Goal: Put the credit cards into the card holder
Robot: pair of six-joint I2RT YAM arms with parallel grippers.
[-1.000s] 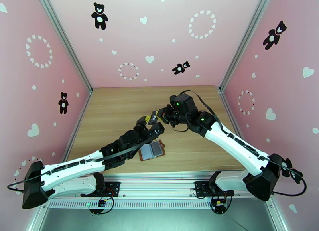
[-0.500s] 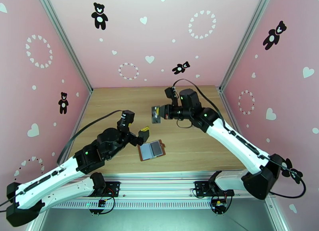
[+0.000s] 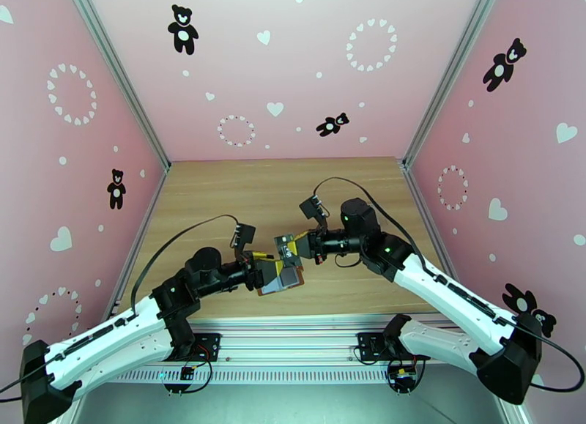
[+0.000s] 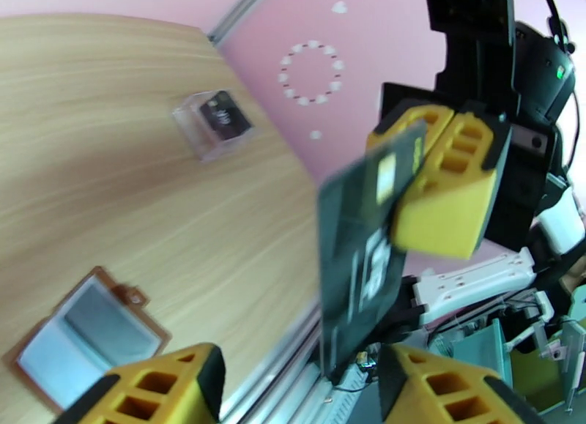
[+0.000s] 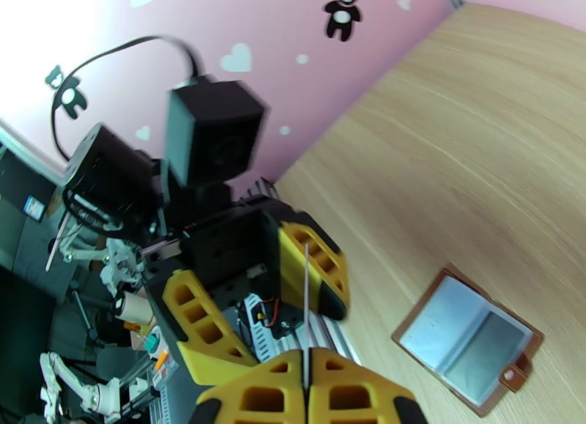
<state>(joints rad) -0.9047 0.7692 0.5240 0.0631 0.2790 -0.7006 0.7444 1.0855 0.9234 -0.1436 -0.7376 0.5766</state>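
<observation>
As the right gripper (image 5: 306,363) pinches a credit card (image 4: 362,250), the left gripper (image 4: 297,370) has jaws apart around it. Letting go early could drop it.

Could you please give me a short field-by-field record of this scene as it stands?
right tool: shut on a dark credit card, held off the table
left tool: open, one finger on each side of that card, gaps visible on both sides
card holder: lying open and flat on the table, pockets facing up, apart from both tools
clear box: farther back on the table, something dark inside
task status: this card is not yet in the card holder
</observation>
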